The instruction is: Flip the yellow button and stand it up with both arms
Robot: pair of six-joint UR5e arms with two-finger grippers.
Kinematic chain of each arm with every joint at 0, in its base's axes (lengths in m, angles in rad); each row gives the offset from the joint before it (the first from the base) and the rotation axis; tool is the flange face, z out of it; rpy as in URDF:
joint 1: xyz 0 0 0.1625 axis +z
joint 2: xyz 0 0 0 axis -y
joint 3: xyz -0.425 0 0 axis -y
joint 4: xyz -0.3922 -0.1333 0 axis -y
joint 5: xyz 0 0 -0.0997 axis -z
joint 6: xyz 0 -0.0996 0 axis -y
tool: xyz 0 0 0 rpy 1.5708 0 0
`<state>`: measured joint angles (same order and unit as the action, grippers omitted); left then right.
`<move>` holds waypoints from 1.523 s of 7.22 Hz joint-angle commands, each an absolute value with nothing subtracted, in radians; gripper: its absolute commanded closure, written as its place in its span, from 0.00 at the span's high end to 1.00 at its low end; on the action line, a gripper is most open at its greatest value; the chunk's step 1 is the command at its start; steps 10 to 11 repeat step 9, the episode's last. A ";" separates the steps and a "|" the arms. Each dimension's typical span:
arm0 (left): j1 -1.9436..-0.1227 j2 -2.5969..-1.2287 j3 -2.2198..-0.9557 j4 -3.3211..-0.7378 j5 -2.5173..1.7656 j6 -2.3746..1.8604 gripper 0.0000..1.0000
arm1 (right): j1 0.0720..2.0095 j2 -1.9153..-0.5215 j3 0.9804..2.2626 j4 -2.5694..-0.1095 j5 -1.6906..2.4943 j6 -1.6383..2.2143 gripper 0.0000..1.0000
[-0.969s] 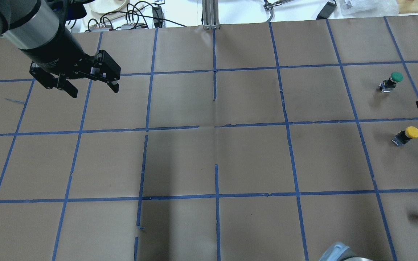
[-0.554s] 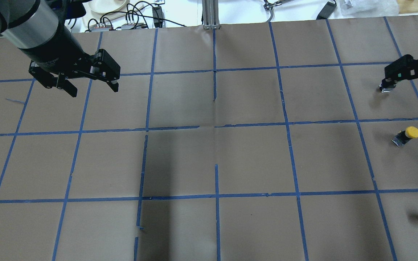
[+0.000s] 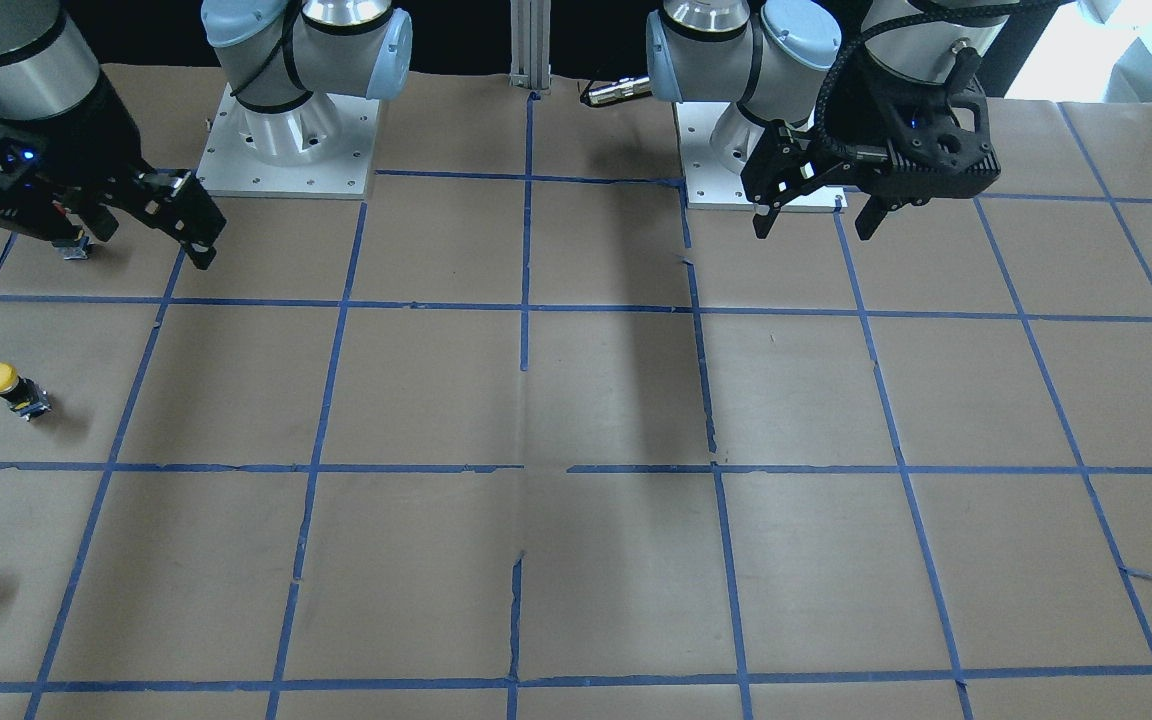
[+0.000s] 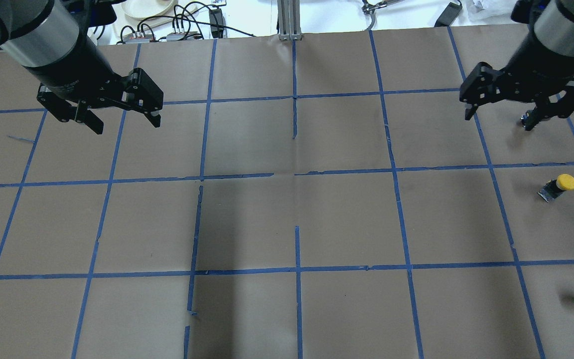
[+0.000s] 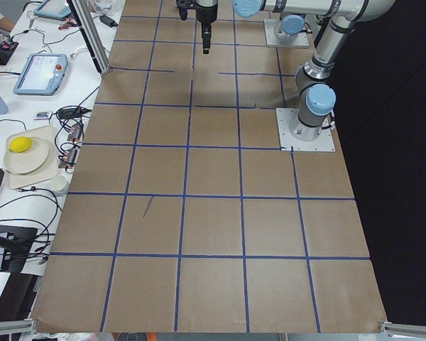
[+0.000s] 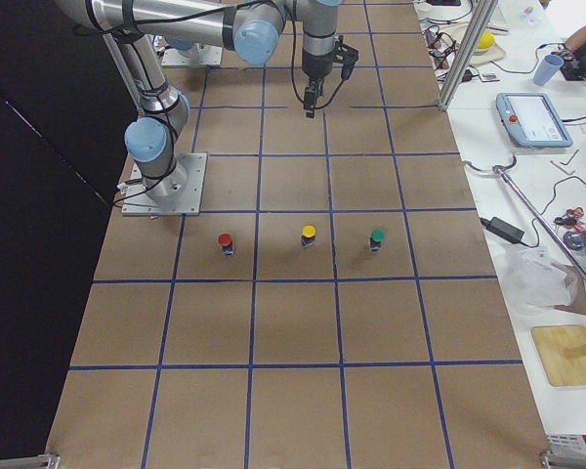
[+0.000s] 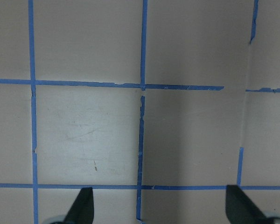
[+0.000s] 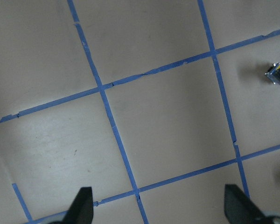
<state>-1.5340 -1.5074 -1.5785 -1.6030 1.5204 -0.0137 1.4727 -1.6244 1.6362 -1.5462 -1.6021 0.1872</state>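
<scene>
Our right gripper (image 4: 499, 117) and left gripper (image 4: 125, 123) hang wide open, empty. By the bench's right edge, the right hangs high above the buttons, touching none.

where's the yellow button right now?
Overhead view, far right: the yellow button sits between the red button and green button, clear of the right gripper.

No text, label, brand or number is legible anywhere.
</scene>
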 commanded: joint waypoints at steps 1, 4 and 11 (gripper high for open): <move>-1.534 -1.508 -1.578 -1.603 1.520 -0.014 1.00 | 1.546 -1.638 1.635 -1.503 -1.605 0.210 1.00; -1.534 -1.517 -1.580 -1.605 1.516 -0.015 1.00 | 1.609 -1.635 1.640 -1.500 -1.636 0.212 1.00; -1.539 -1.519 -1.577 -1.615 1.511 -0.035 1.00 | 1.568 -1.637 1.649 -1.463 -1.644 0.222 1.00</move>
